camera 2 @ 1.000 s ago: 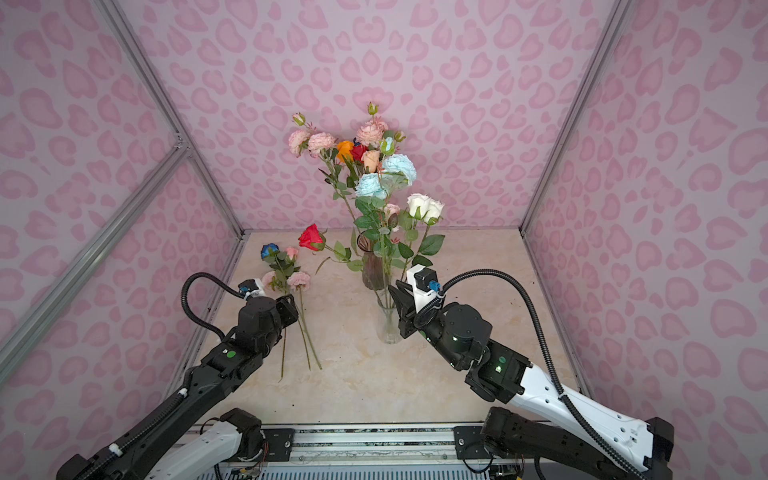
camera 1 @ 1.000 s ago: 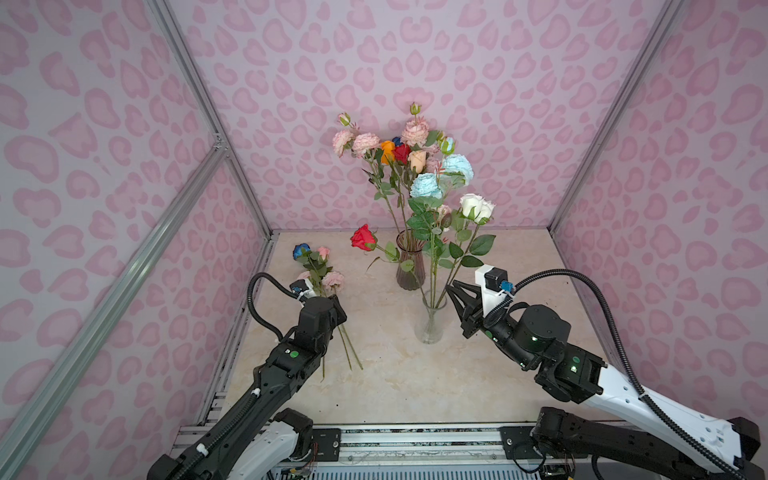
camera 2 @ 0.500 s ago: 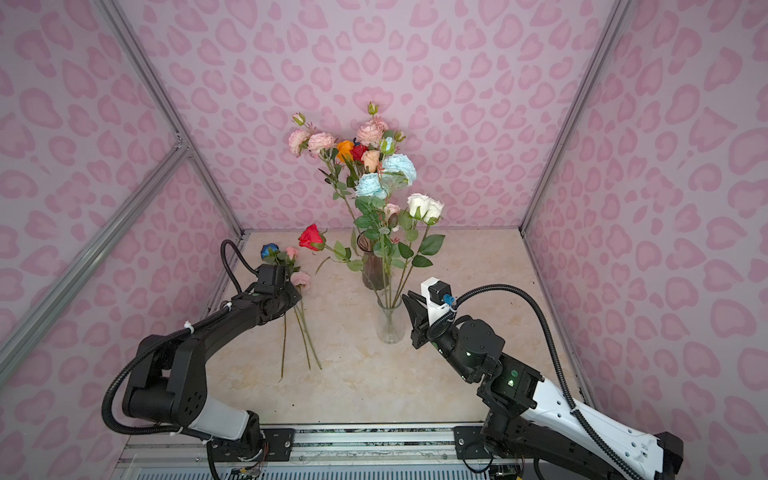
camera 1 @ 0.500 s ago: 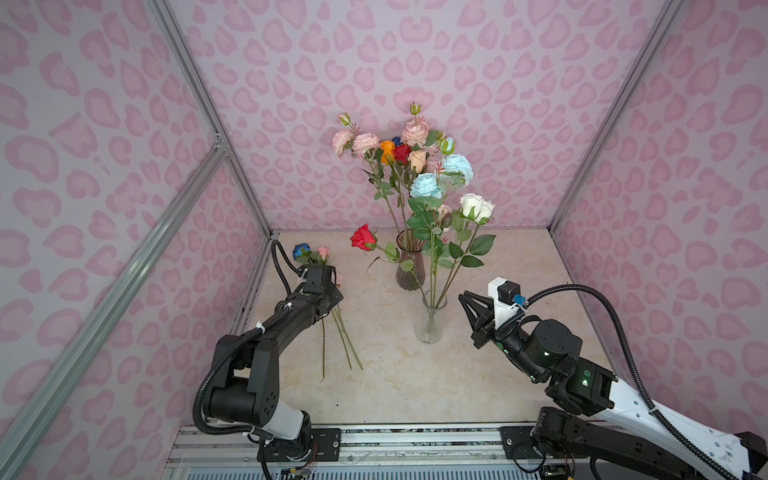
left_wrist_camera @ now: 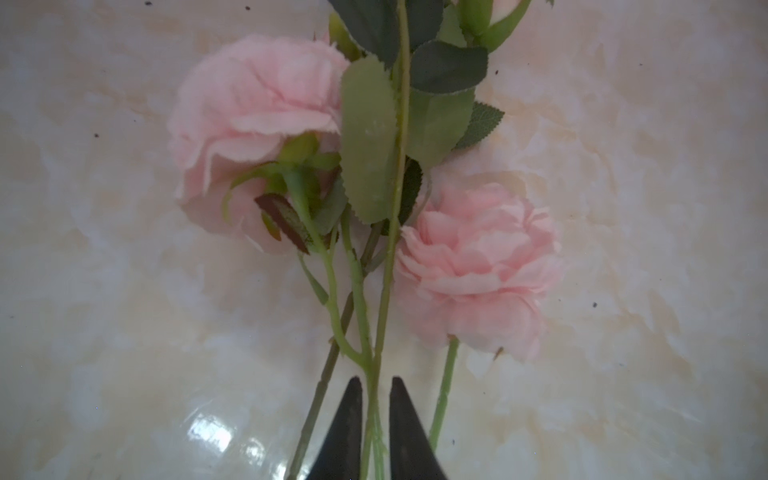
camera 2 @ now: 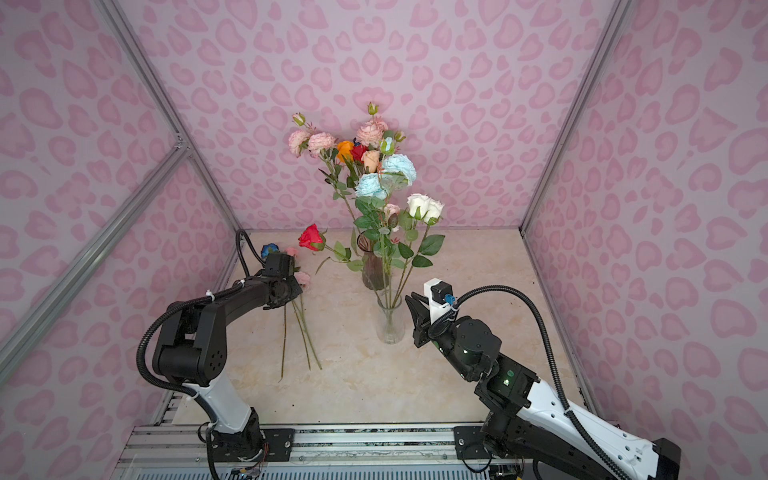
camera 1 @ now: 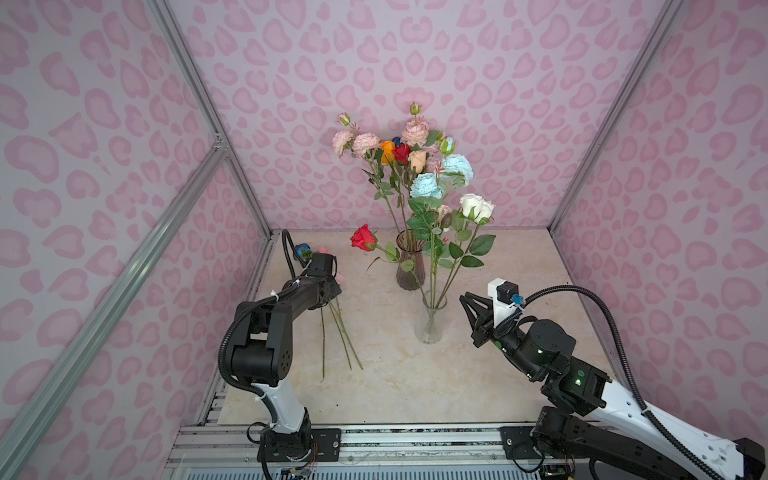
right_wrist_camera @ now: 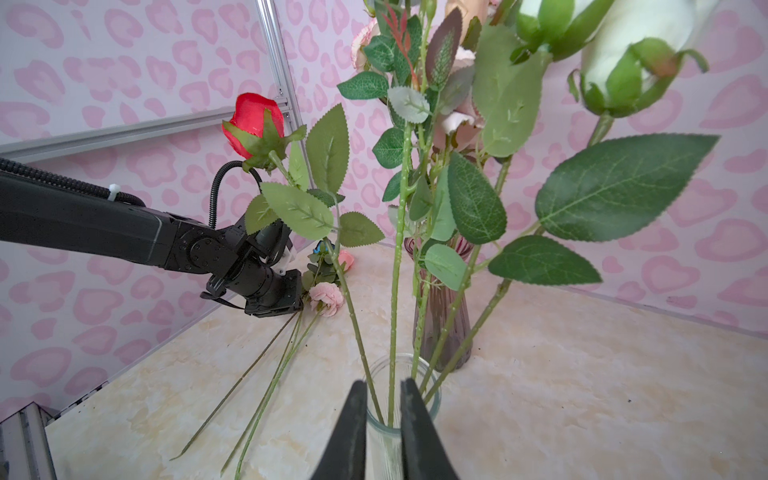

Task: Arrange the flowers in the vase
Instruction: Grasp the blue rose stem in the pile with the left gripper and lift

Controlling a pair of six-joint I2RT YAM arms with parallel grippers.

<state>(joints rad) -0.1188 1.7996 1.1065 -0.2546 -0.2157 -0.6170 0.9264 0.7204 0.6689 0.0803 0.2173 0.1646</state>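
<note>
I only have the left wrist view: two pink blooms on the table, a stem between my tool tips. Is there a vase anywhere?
Observer: Two: a clear glass vase in the middle and a dark purple vase just behind it, both holding flowers.
Operator: Is anything near it?
Observer: The right tool is beside the clear glass vase, apart from it, holding nothing.
Operator: Any loose flowers I can't see?
Observer: A dark blue head lies beyond the left tool, toward the left wall.
</note>
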